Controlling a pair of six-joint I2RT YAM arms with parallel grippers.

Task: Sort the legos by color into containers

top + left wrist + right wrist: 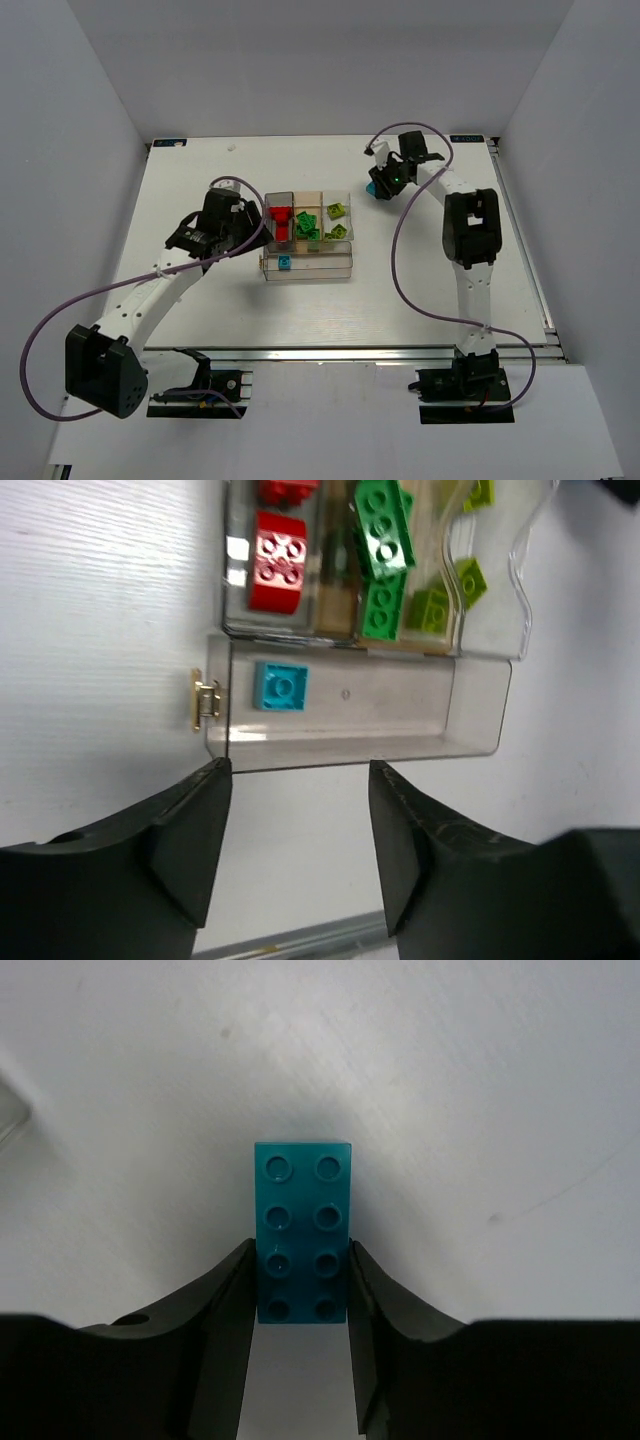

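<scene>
The clear divided box (345, 262) stands mid-table. It holds red bricks (281, 221), dark green bricks (307, 226), lime bricks (338, 211) and one small cyan brick (285, 262) in the long front compartment. My left gripper (298, 780) is open and empty, raised above the table at the box's left end; the cyan brick (281, 686) lies beyond it. My right gripper (301, 1265) is shut on a long cyan brick (302, 1200), its fingers (232, 1290) pressing both long sides. In the top view that brick (373, 190) sits at the right gripper (383, 186), right of the box.
A brass latch (205, 700) sticks out of the box's left end. The table's back edge (320, 137) lies behind the right gripper. Purple cables (400, 250) loop over the table from both arms.
</scene>
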